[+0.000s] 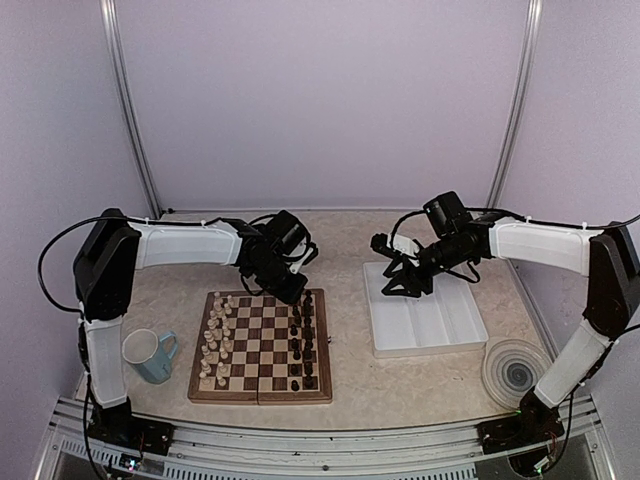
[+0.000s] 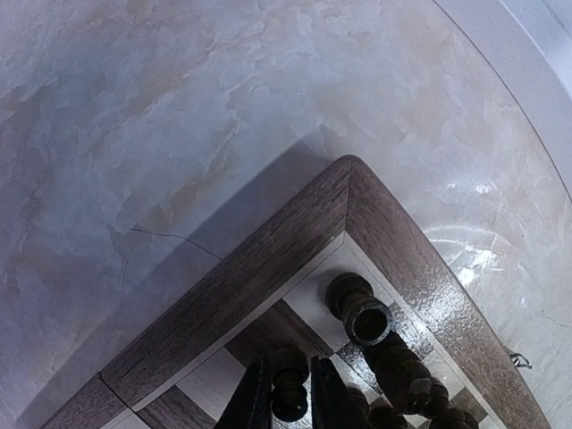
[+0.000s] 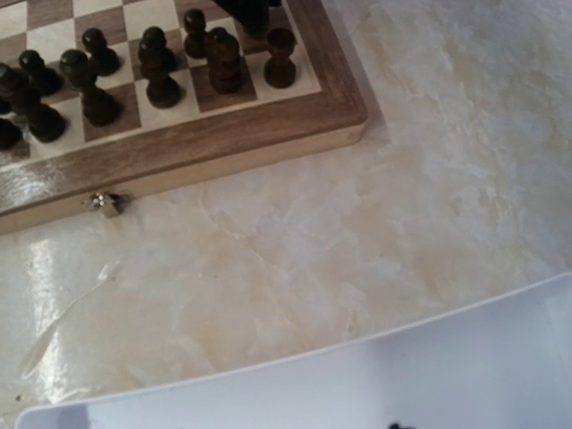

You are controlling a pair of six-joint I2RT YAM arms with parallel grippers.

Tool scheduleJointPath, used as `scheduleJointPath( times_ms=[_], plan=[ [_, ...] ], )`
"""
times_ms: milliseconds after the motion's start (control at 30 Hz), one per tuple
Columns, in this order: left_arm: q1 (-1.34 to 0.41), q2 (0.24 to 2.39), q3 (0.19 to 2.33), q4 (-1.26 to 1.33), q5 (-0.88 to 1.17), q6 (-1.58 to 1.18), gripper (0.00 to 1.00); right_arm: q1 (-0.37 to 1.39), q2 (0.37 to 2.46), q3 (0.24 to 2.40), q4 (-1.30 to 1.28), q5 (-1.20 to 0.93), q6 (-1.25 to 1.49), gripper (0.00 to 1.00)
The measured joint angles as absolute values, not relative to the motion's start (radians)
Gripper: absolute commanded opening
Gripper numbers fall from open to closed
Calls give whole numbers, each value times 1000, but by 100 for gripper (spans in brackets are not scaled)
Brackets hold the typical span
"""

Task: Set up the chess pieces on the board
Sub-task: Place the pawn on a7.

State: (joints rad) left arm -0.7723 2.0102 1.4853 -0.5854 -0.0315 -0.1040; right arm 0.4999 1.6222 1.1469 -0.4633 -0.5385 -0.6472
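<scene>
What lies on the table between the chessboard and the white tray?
Only bare marbled tabletop separates the board from the tray, seen in right wrist view.

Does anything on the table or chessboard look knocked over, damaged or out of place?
No chess pieces look toppled. Only oddity: a thin dark hairline on the tabletop beside a corner of the board; crack or stray hair, I can't tell.

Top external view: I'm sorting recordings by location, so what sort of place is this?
Probably a lab robot cell: plain pale walls with metal posts box in a marble-look table, and two arms are bolted to its near rail.
</scene>
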Motion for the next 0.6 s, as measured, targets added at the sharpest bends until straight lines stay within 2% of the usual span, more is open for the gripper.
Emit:
scheduleJointPath(
  times_ms=[133,333,533,567,600],
  plan=[
    [-772,2021,1489,-586,-33,-106,27,500,1622,1147,-465,-539,-647,49],
    [-772,2023,1493,-591,-39,-107,29,500,1622,1147,-467,-541,-647,49],
    [-772,2006,1522,-616,-62,-105,37,497,1622,1181,-503,-535,-643,51],
    [-772,1993,1534,-625,-73,-101,37,493,1620,1203,-513,-530,-640,83],
    [-772,1979,1546,-630,-84,-98,37,485,1615,1226,-515,-522,-633,97]
  ],
)
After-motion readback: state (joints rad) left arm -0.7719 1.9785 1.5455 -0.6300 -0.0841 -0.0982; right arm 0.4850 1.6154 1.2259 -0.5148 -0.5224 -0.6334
